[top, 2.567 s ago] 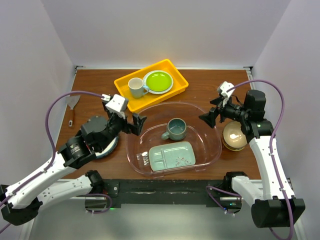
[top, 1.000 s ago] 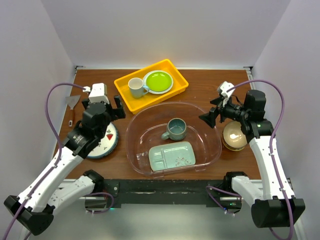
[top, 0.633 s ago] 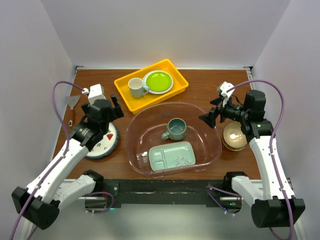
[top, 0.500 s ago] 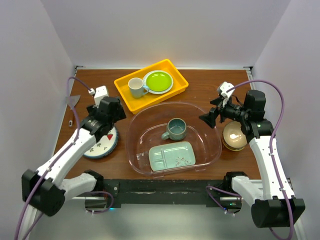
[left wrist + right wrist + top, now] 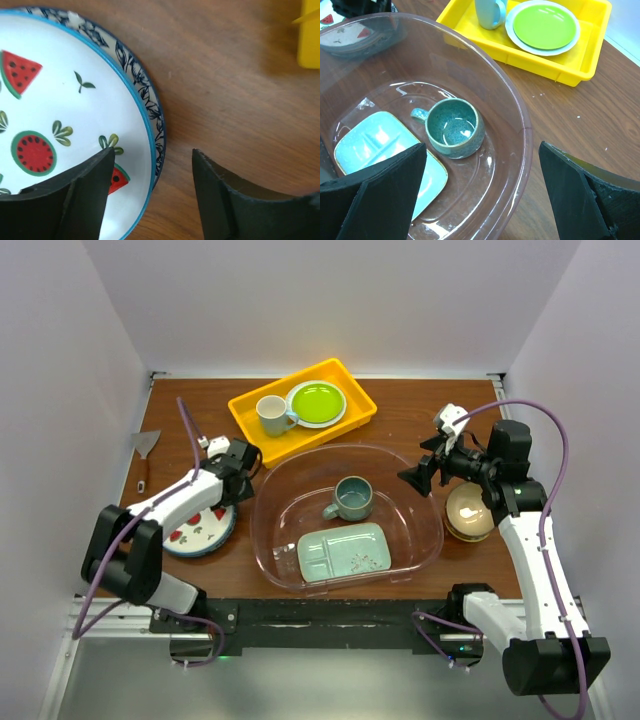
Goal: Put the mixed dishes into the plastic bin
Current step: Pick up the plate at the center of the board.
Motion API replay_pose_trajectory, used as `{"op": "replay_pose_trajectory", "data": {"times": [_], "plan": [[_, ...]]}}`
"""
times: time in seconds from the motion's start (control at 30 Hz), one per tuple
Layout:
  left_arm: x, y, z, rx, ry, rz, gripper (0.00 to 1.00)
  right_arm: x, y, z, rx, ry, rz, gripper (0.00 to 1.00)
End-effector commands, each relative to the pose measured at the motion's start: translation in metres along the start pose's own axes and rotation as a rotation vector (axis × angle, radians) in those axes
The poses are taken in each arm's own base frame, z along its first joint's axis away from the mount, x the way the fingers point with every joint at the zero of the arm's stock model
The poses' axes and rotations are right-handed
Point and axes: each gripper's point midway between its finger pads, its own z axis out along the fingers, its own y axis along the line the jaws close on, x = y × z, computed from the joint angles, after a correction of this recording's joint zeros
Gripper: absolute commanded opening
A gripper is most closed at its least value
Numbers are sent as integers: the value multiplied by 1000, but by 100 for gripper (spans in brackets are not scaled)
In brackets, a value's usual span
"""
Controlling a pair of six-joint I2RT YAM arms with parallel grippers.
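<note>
A white plate (image 5: pixel 60 110) with red-and-green watermelon motifs lies on a blue-floral plate (image 5: pixel 150 107) at the table's left (image 5: pixel 195 523). My left gripper (image 5: pixel 153 152) is open and low at the plates' right rim (image 5: pixel 238 472), with one finger over the white plate and the other over bare wood. The plastic bin (image 5: pixel 430 540) holds a dark teal mug (image 5: pixel 352 498) and a mint-green divided tray (image 5: pixel 343 552). My right gripper (image 5: pixel 420 477) is open and empty above the bin's right rim (image 5: pixel 520 115), looking down on the mug (image 5: pixel 454 127). A tan bowl (image 5: pixel 467 508) sits right of the bin.
A yellow tray (image 5: pixel 300 425) behind the bin holds a white mug (image 5: pixel 270 415) and a lime-green plate (image 5: pixel 317 402). A spatula (image 5: pixel 145 455) lies at the far left edge. White walls enclose the table.
My left arm has swung from over the bin's left rim out to the stacked plates and dropped low at their right rim. The right arm has not moved.
</note>
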Motion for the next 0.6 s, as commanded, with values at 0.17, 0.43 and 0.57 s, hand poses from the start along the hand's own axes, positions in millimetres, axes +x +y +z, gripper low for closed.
{"op": "replay_pose_trajectory", "data": {"times": [0.17, 0.43, 0.57], "plan": [[4, -2, 11, -51, 41, -28, 51, -13, -1, -4, 4, -24, -42, 99], [-5, -5, 3, -20, 18, -32, 10, -13, -1, -4, 5, -23, -42, 99], [-17, -10, -10, 34, -14, -44, 5, -13, -1, -5, 9, -23, -42, 99]]}}
